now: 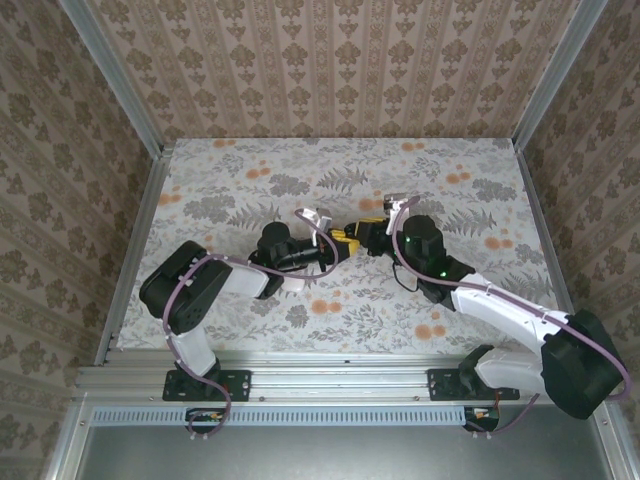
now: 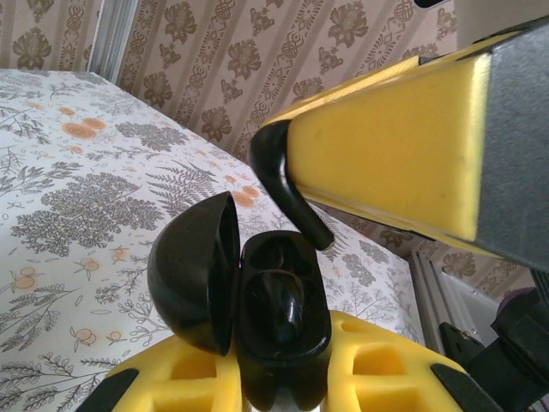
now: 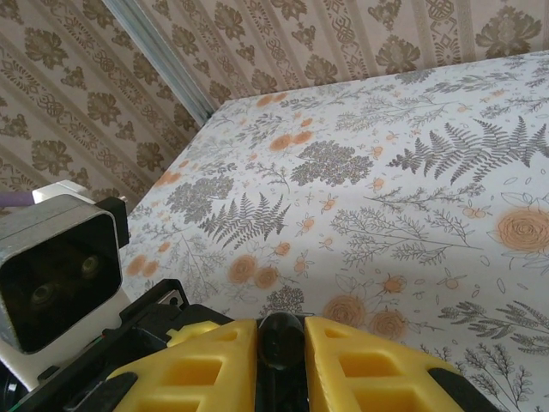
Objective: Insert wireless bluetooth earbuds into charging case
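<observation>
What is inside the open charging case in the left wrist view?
The charging case shows a glossy black cavity holding a rounded black shape, possibly a seated earbud. The well bottoms are hidden in shadow.

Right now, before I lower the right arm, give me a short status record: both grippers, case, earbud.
left gripper: shut on the charging case
charging case: black, lid open, swung to the left in the left wrist view
right gripper: shut on an earbud
earbud: black, stem tip at the case's rim, not yet seated
contents: too dark to tell whether another earbud sits inside
</observation>
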Tool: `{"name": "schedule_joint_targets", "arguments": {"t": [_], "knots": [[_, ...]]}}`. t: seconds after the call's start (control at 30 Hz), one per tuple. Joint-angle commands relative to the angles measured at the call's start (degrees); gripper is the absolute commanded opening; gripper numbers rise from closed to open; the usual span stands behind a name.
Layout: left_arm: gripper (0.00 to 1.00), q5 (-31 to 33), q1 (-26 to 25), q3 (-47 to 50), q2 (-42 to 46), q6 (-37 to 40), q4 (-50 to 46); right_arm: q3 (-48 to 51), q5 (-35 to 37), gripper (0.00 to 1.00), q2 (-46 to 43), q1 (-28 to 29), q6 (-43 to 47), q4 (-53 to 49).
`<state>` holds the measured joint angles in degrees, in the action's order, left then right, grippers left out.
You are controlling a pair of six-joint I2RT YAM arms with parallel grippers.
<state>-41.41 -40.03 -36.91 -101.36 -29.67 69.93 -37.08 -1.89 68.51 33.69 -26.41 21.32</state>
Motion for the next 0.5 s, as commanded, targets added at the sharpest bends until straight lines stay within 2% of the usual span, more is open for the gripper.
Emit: {"name": "schedule_joint_targets", "arguments": {"t": [0.0,0.47], "knots": [[0.07,-1.34,0.65,-1.61,0.24,-2.44,2.80,-1.76,0.31,0.22,0.65,0.26,1.56,1.97],[0.07,-1.30,1.82,-2.53,1.07,-5.41,3.37,1.02,0.96,0.22,-1.45,0.23,2.08,1.64]]}}
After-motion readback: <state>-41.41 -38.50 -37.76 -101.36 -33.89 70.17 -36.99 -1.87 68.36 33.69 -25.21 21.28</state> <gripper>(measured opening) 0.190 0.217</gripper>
